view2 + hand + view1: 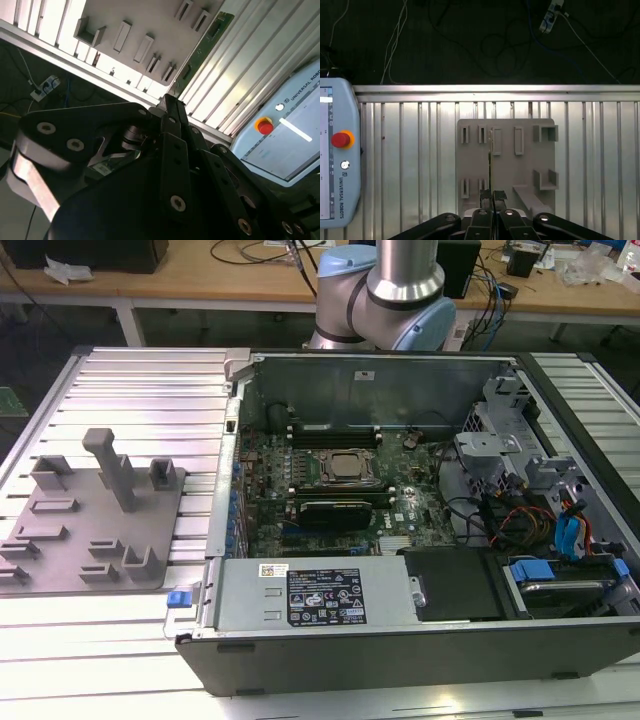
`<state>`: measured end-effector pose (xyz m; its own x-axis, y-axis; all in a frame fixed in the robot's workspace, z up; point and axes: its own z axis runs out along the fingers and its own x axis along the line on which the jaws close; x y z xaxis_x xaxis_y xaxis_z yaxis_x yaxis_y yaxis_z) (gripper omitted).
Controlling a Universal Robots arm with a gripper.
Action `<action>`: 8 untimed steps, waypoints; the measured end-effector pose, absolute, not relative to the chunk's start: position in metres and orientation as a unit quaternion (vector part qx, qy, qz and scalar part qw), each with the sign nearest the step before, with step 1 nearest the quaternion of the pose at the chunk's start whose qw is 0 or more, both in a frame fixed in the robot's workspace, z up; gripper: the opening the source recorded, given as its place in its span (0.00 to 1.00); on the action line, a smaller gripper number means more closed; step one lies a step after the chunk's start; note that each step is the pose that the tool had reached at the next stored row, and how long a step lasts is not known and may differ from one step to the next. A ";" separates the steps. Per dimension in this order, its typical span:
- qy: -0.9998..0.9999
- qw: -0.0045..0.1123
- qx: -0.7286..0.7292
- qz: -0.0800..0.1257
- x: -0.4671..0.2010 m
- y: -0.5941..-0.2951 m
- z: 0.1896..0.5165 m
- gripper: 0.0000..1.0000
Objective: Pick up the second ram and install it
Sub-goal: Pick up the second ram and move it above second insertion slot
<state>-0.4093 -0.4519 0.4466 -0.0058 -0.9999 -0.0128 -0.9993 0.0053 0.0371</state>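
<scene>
Ribbed aluminium table [130,390] seen under everything. Open computer case [400,655] set at centre of exterior view. Held inside: motherboard [270,455]; silver CPU [347,468] at middle; black card [335,512] just at CPU's 6 o'clock; labelled silver box [240,595] along 6 o'clock wall; cabled drive cage [520,480] at 3 o'clock. Grey fixture plate [70,540] laid at case's 9 o'clock. Teach pendant [337,165] placed on table beside plate. Black gripper [490,197] clamped tight on second ram [206,41], green stick seen edge-on over plate in first wrist view.

Silver arm [408,262], pale-blue joint caps [432,320], black hand [493,196].
</scene>
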 end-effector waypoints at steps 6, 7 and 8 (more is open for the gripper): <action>-0.709 0.009 0.705 -0.018 -0.377 -0.452 0.447 0.09; -0.709 0.009 0.705 -0.018 -0.370 -0.452 0.447 0.09; -0.709 0.009 0.705 -0.018 -0.363 -0.452 0.447 0.09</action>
